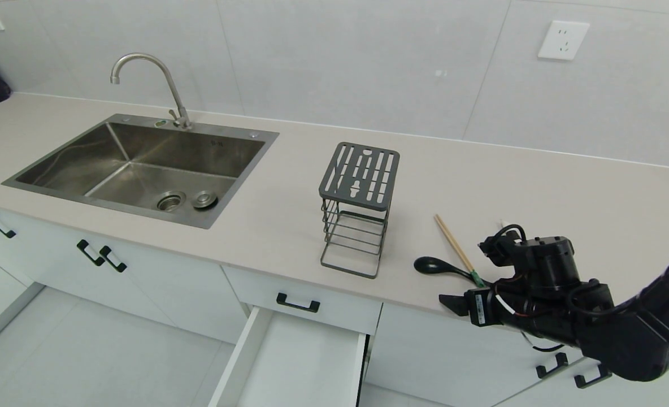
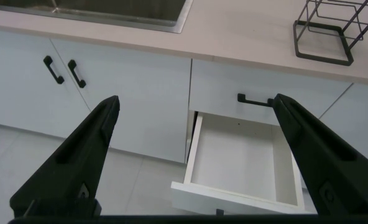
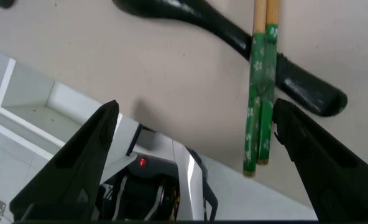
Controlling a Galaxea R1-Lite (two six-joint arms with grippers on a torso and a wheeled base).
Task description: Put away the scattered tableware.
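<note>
A pair of wooden chopsticks with green ends lies on the beige counter, crossing the handle of a black spoon. My right gripper hangs open at the counter's front edge, just in front of them. In the right wrist view the chopsticks and spoon lie a little beyond the open right gripper. A dark grey wire rack stands left of the tableware. My left gripper is open and holds nothing, in front of the cabinets above a pulled-out white drawer.
A steel sink with a curved faucet is set into the counter's left part. The open drawer juts out below the rack. Cabinet doors with black handles run under the counter. A wall socket sits on the tiled wall.
</note>
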